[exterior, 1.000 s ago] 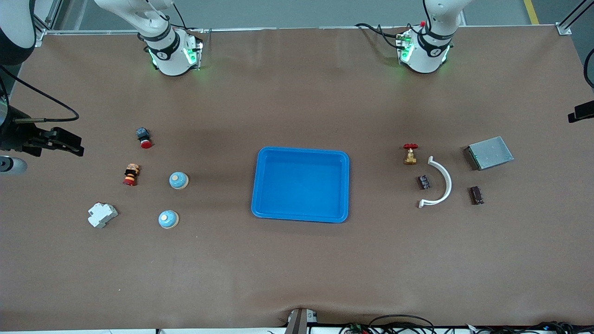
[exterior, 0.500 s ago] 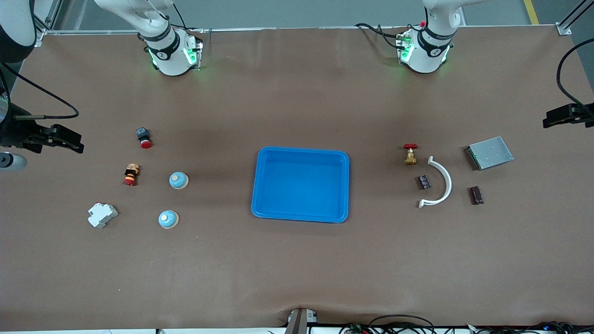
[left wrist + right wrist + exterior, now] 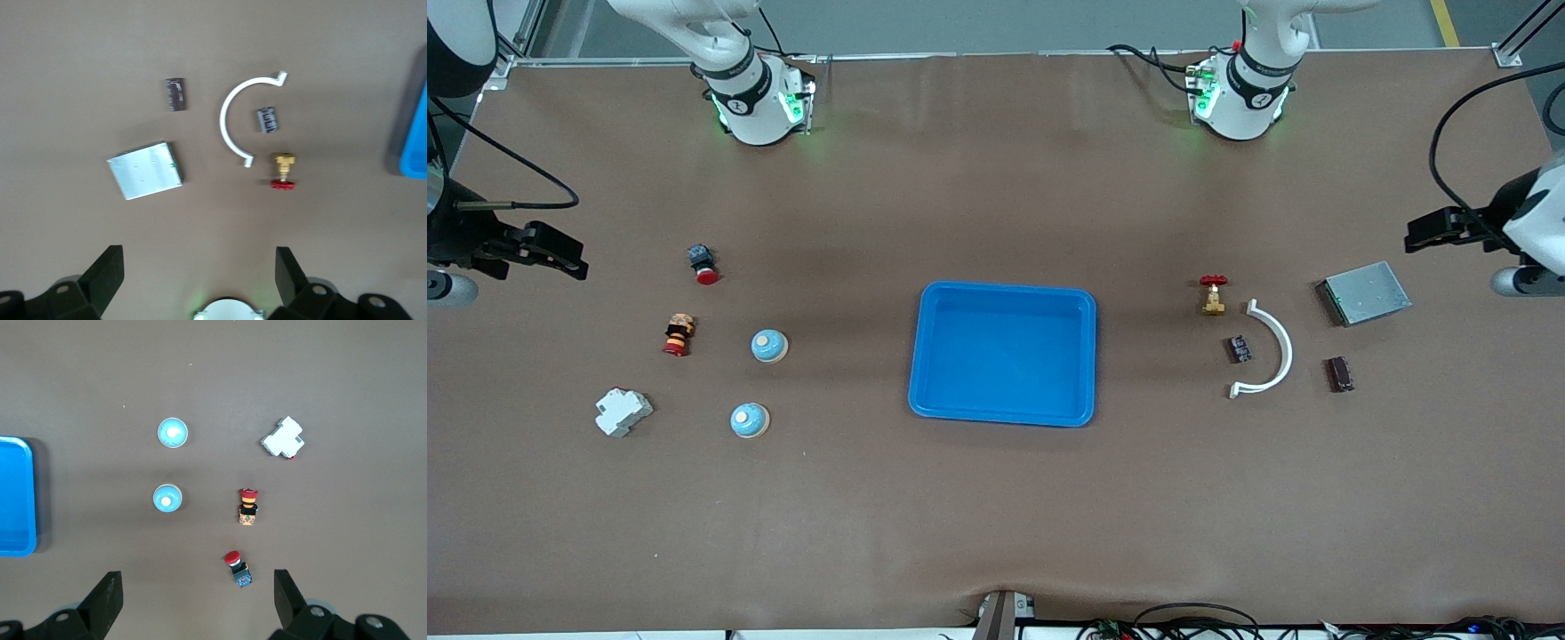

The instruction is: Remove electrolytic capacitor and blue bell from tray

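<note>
Meanwhile, two blue domed bells sat mid-left of the frame, a small dark capacitor mid-right inside the white arc. Left claw and right claw hovered wide open, empty.

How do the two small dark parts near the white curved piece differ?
The capacitor sits inside the white curved piece's arc, close to the brass valve; the brown part lies outside it, nearer the front camera. The capacitor looks blacker, the brown part reddish. Both lie flat, untouched.

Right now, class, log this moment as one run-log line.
left gripper: open, empty | right gripper: open, empty | blue plastic tray: empty
</note>
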